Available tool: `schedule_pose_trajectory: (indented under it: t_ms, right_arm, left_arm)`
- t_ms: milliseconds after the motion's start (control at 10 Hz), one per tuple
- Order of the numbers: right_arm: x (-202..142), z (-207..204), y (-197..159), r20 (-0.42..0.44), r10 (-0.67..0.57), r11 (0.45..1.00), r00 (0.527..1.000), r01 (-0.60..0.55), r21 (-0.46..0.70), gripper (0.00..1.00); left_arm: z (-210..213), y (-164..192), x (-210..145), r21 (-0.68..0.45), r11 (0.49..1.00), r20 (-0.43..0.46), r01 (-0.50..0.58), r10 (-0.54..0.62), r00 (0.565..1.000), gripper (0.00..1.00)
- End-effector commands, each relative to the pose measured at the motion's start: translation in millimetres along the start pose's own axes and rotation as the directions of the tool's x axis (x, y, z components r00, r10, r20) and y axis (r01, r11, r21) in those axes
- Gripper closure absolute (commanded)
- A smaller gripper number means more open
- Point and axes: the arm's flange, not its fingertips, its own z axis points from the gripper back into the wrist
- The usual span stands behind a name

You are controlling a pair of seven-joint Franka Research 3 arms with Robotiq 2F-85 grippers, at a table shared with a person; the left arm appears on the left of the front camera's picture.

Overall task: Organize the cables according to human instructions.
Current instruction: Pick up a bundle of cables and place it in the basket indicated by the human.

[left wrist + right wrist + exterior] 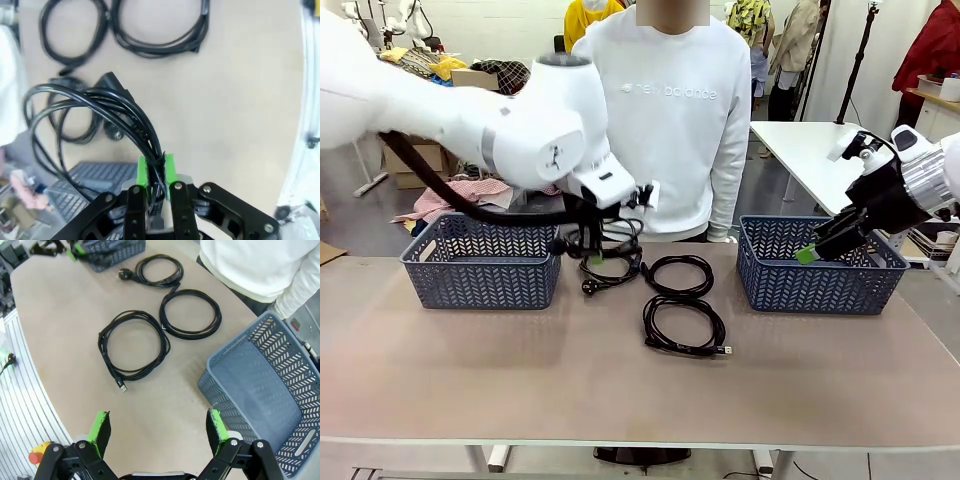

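While the left arm reaches over the table (pixel 470 370) in the front view, the left gripper (pixel 597 257) pinches the held cable (pixel 636 235), whose coil hangs clear of the tabletop, just beside the right end of the left basket (pixel 480 272). Right below it lies the plug cable (pixel 590 288). The middle cable (pixel 678 294) lies just right of that, and the near cable (pixel 650 325) lies closer to the robot. The right gripper (pixel 812 252) hovers at the right basket (pixel 820 285); its jaw state is unclear here. A person (pixel 670 120) in white stands at the far side.

From the left wrist, the green pads (pixel 142 170) press together on the held cable (pixel 125 102), which loops up and leftward. On the table beneath lie the plug cable (pixel 75 139), the middle cable (pixel 103 35) and the near cable (pixel 160 50).

From the right wrist, the right gripper (pixel 157 427) is spread wide and holds nothing. On the table ahead lie the near cable (pixel 107 330), the middle cable (pixel 190 336) and the plug cable (pixel 125 274), with the right basket (pixel 280 365) alongside.
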Motion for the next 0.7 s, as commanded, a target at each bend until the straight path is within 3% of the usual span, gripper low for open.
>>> schedule_pose_trajectory:
  t_ms: [0, 200, 600]
  right_arm:
    - [0.1, -0.3, -1.9, 0.011, -0.001, 1.0, 1.0, 0.001, 0.009, 0.0]
    - [0.1, -0.3, -1.9, 0.011, -0.001, 1.0, 1.0, 0.001, 0.009, 0.0]
    - [0.1, -0.3, -1.9, 0.011, -0.001, 1.0, 1.0, 0.001, 0.009, 0.0]
  left_arm:
    - [18.1, 26.5, -20.6, 0.036, 0.999, -0.06, -0.012, 0.014, 0.998, 1.0]
    - [32.3, 50.6, -54.4, 0.073, 0.995, -0.079, -0.072, 0.078, 0.994, 1.0]
    - [30.2, 80.0, -138.7, 0.098, 0.967, -0.029, -0.236, 0.24, 0.97, 1.0]
